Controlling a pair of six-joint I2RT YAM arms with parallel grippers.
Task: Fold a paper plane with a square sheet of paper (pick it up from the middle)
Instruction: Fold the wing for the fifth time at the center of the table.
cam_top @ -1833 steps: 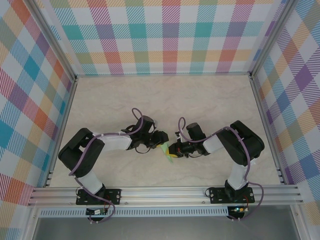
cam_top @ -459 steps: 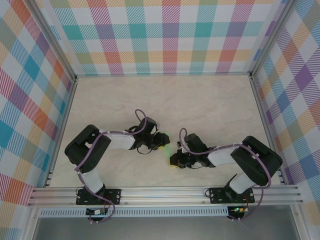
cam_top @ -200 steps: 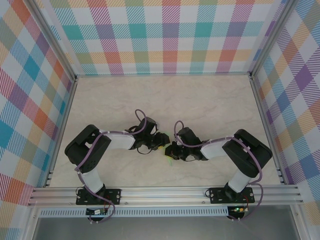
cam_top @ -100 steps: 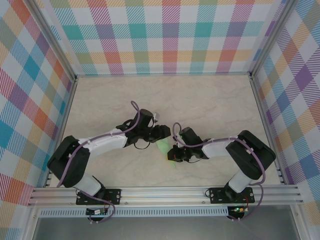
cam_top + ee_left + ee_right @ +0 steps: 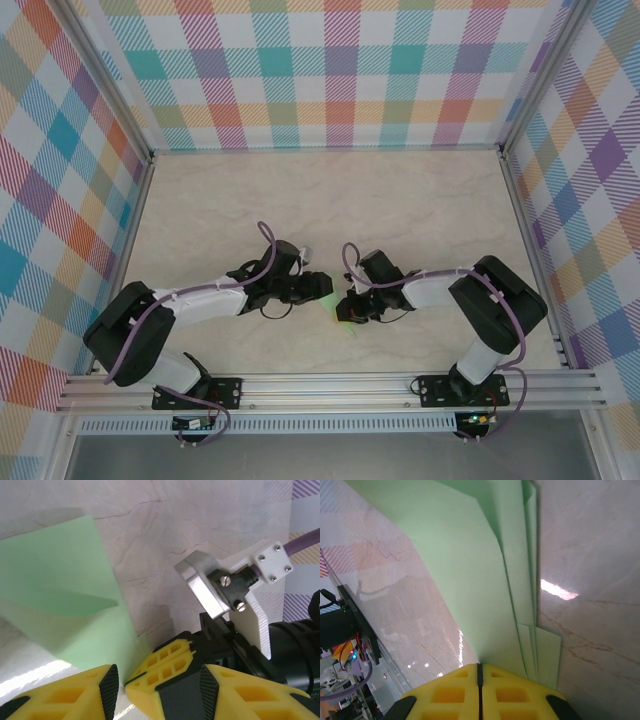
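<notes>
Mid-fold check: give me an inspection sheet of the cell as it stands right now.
Surface: pale marbled table, glossy.
Job's things: green paper, partly folded into layers, between the two arms.
Clutter: nothing seen.
Grippers: right gripper fingers shut on the paper's edge; left gripper fingers apart, flanking that spot.
Cables: purple cables loop above both wrists, off the paper.
Surroundings: plaid walls, aluminium frame.

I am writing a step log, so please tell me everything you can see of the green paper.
The green paper is thin, plain and pale green, already folded into several stacked layers with sharp creases and stepped edges. It lies on the marble-look table, near its front middle. The right gripper, shut, meets one end of it; the left gripper, half open, sits at its edge.
</notes>
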